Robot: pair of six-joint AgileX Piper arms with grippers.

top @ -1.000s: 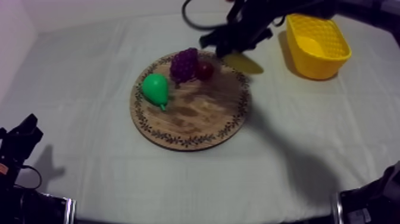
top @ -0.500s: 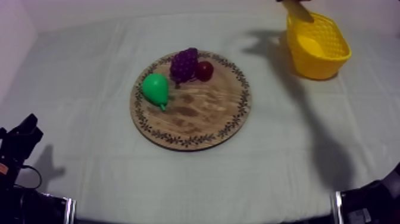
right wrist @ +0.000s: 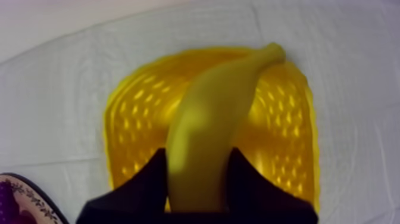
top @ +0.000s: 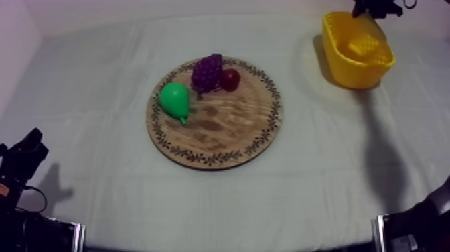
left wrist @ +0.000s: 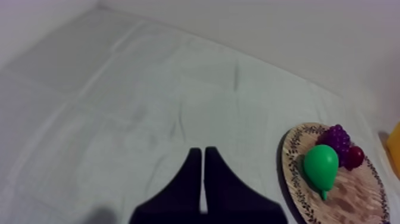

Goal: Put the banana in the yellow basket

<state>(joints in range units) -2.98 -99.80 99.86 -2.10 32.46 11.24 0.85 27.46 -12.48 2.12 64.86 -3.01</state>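
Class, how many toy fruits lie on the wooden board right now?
3 on the board: the pear at left, the grapes at its far side, the small red fruit beside them. None seems hidden.

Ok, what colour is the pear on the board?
The pear is green, clearest in the left wrist view.

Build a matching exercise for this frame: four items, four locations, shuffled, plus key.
Items
1. long yellow toy banana
2. green toy pear
3. small red fruit
4. yellow perforated basket

Locations, as seen in the top view
A. on the cloth, off the round wooden board
B. between the right jaws, over the basket
C. on the board, right of the purple grapes
D. on the board, left of the grapes

Pairs: 1-B, 2-D, 3-C, 4-A
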